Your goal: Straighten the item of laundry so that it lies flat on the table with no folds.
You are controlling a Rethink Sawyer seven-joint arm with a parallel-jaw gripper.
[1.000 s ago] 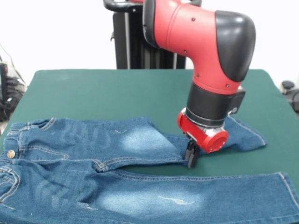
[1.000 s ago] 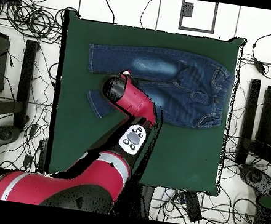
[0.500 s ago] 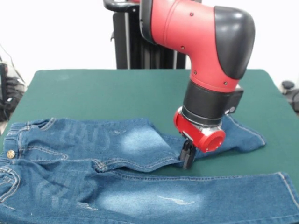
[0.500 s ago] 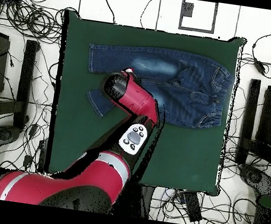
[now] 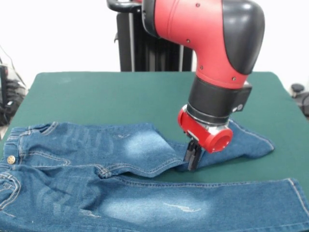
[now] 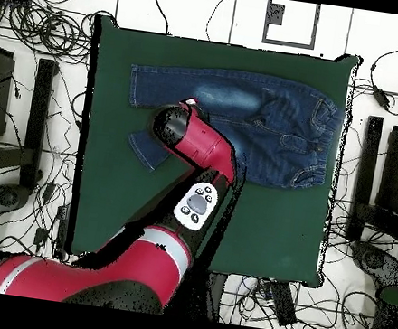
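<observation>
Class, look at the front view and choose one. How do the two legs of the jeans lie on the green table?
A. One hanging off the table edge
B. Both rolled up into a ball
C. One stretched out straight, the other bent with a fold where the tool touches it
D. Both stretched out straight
C: the near leg of the jeans runs straight, while the far leg kinks at a fold where the tool meets it on the table.

No legible text or labels.

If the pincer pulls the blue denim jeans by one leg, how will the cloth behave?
The blue denim jeans probably drape limply: one leg already lies bent. They likely drag rather than slide on the green felt-like table. The pincer sits at the fold.
</observation>
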